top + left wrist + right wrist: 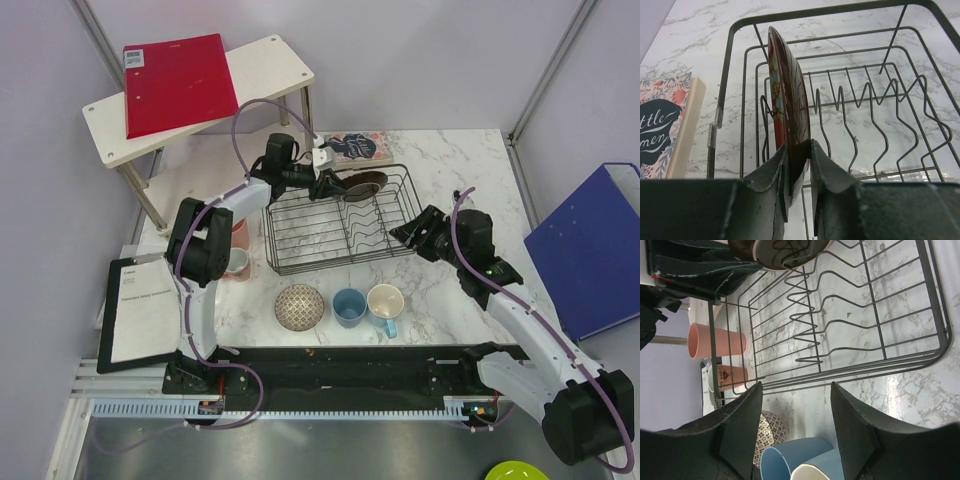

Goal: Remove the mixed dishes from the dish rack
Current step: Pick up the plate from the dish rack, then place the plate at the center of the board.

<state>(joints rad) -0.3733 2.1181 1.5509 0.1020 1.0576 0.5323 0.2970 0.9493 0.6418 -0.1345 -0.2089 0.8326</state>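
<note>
Dark red-brown plate (787, 95) stands on edge at far side of wire dish rack (320, 235), only dish left inside. My left claw (799, 150) pinched shut on its rim, one finger per face. Plate's faces run in line with my fingers; judge straight lift clears wires. Right claw (796, 387) spread wide, empty, off rack's right end, farther away.

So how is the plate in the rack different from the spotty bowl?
The plate stands on its edge in the dish rack; the bowl sits upright on the table. The left gripper pinches the plate; nothing touches the bowl. The plate is dark red-brown and nearly flat; the bowl is hollow with a brown and cream pattern. Both are round dishes.
</note>
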